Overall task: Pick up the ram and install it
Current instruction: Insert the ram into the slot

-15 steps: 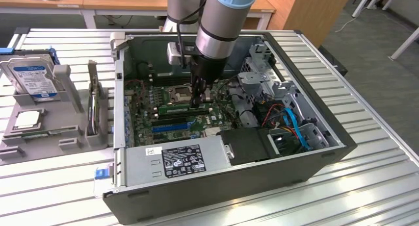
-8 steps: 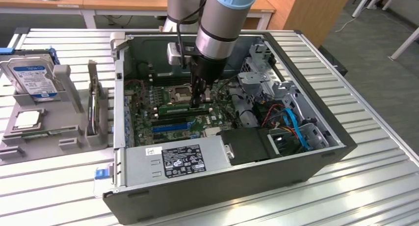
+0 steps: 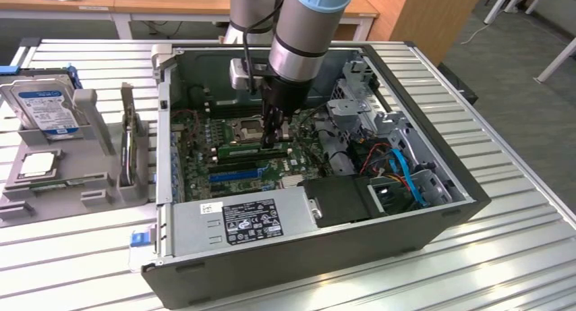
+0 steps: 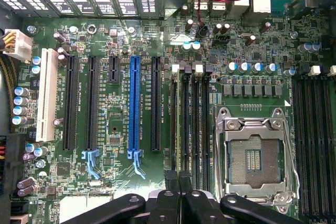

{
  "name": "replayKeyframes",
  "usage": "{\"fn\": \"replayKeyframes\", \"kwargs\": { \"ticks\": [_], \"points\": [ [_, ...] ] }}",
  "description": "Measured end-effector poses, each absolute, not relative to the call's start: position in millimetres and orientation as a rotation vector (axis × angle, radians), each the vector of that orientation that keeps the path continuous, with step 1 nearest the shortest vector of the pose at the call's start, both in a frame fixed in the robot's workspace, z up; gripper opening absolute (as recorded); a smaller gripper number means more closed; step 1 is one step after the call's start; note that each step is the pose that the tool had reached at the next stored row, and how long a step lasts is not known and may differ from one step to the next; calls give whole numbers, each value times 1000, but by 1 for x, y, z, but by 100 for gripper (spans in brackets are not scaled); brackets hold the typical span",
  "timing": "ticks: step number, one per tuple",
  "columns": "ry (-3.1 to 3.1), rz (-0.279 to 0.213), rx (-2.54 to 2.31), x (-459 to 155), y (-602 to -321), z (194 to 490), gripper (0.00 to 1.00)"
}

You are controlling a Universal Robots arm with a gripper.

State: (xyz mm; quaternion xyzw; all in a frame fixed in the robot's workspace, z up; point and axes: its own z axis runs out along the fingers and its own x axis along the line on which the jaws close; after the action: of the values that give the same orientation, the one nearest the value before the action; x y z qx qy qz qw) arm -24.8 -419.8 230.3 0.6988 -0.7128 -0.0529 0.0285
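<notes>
The gripper [image 3: 270,141] has its fingers [image 4: 170,195] pressed together, tips down at the ram [image 3: 252,150]. The green stick stands in a memory slot beside the empty CPU socket [image 3: 250,129], mid-motherboard [image 3: 202,139] inside the open computer case [image 3: 315,257]. Whether the fingers pinch it, I cannot tell.

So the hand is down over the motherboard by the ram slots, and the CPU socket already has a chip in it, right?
Not quite. The CPU socket is empty: the wrist view shows its bare contacts, with no chip in it. The rest holds: the hand is down over the motherboard by the ram slots.
</notes>
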Motion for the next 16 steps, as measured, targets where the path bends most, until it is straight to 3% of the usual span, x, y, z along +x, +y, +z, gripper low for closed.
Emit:
{"fn": "replayKeyframes", "kwargs": {
  "ticks": [16],
  "points": [
    [-2199, -163, 2156, -24, -420, 229, 11]
  ]
}}
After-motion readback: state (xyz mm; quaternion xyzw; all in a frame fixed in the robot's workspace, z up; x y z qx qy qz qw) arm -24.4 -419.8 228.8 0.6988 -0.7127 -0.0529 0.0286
